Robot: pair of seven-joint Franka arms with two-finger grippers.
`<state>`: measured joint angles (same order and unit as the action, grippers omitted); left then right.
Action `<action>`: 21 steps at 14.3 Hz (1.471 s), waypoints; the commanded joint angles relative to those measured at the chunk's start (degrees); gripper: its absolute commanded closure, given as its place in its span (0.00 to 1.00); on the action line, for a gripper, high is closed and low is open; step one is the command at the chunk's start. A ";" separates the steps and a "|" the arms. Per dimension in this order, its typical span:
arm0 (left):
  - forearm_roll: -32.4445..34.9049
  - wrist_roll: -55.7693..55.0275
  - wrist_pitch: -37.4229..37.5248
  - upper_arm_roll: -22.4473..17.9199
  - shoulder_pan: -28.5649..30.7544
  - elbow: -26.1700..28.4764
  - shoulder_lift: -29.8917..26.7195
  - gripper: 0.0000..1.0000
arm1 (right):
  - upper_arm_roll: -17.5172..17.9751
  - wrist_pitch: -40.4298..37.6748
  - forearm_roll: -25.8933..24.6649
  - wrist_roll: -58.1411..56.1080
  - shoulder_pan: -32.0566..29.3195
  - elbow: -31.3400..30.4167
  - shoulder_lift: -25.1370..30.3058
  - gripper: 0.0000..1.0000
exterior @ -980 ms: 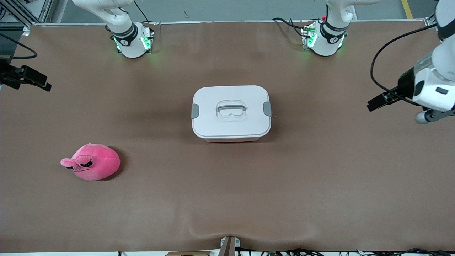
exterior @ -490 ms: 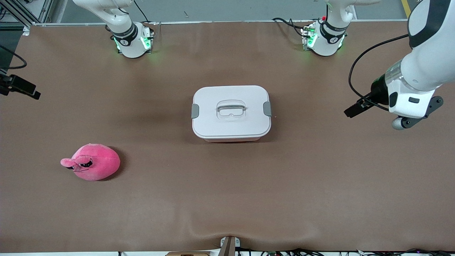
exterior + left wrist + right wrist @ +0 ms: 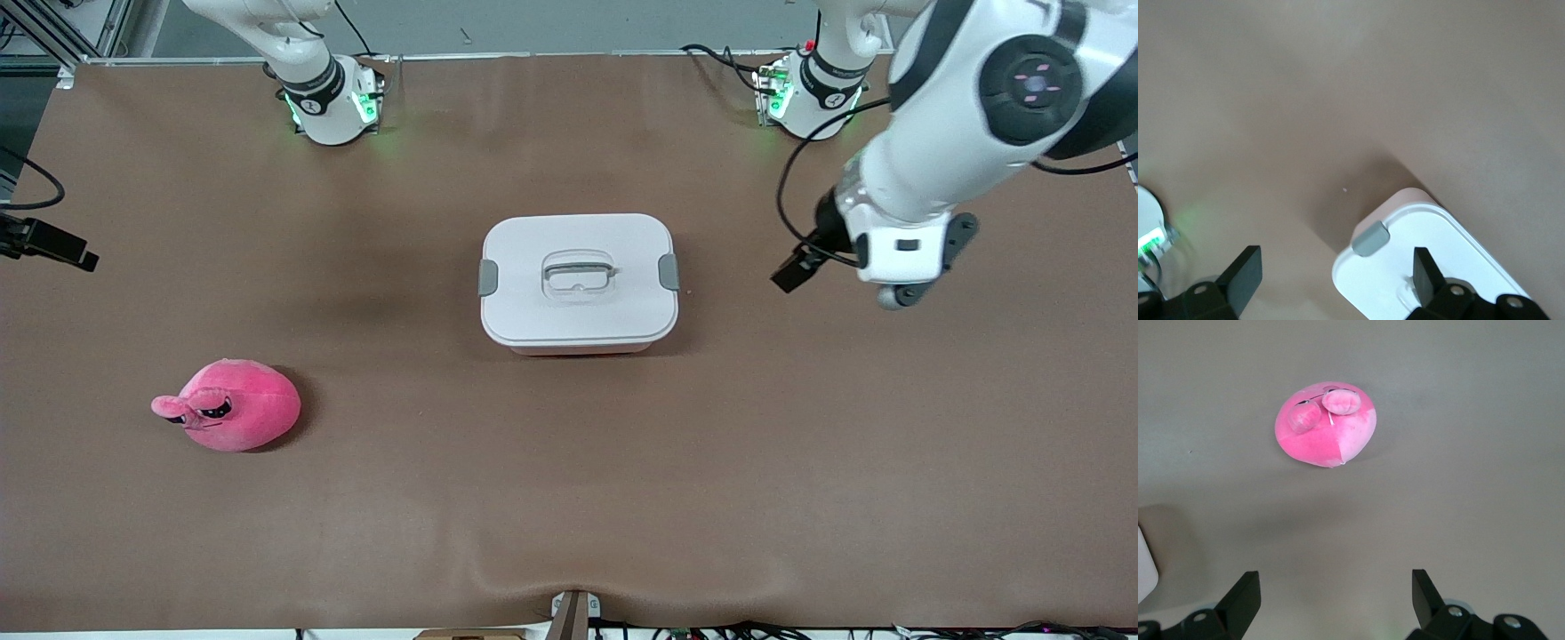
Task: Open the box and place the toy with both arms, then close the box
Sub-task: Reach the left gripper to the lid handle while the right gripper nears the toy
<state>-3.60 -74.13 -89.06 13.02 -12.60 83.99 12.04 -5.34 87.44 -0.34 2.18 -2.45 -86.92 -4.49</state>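
Observation:
The box [image 3: 578, 302] stands shut at the table's middle, its white lid [image 3: 1451, 267] held by a grey latch [image 3: 669, 271] at each end, with a recessed handle [image 3: 578, 271] between them. The pink toy [image 3: 236, 416] lies on the table toward the right arm's end, nearer the front camera than the box. My left gripper [image 3: 794, 269] hangs open and empty over the table beside the box's latch [image 3: 1371, 239] on the left arm's side. My right gripper [image 3: 52, 245] is open and empty over the table's edge at the right arm's end, with the toy [image 3: 1325, 427] ahead of it.
Both arm bases [image 3: 333, 102] [image 3: 809, 102] stand along the table edge farthest from the front camera. Brown table surface [image 3: 569, 480] spreads all round the box and toy. A corner of the box [image 3: 1143, 567] shows in the right wrist view.
My left arm has swung in from its end of the table toward the box's latch. The right gripper has drifted slightly along its table edge. Box and toy have not moved.

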 commanded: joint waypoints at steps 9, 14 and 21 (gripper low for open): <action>1.24 -31.40 -5.24 -0.10 -13.86 -1.46 6.58 0.00 | 0.51 0.18 0.25 0.54 0.60 -0.10 -3.15 0.00; 0.52 -49.49 -11.57 0.17 -18.51 -1.46 11.76 0.00 | 0.51 2.73 0.25 0.02 1.83 -0.01 -6.92 0.00; 2.62 -62.86 -19.29 -0.18 -23.08 -1.19 16.43 0.00 | 0.51 6.69 2.27 -0.25 3.33 0.25 -12.72 0.00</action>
<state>-2.83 -132.05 -105.69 13.28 -33.11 83.94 26.88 -4.66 94.04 0.46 2.13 0.88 -87.21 -15.81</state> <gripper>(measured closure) 0.000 0.000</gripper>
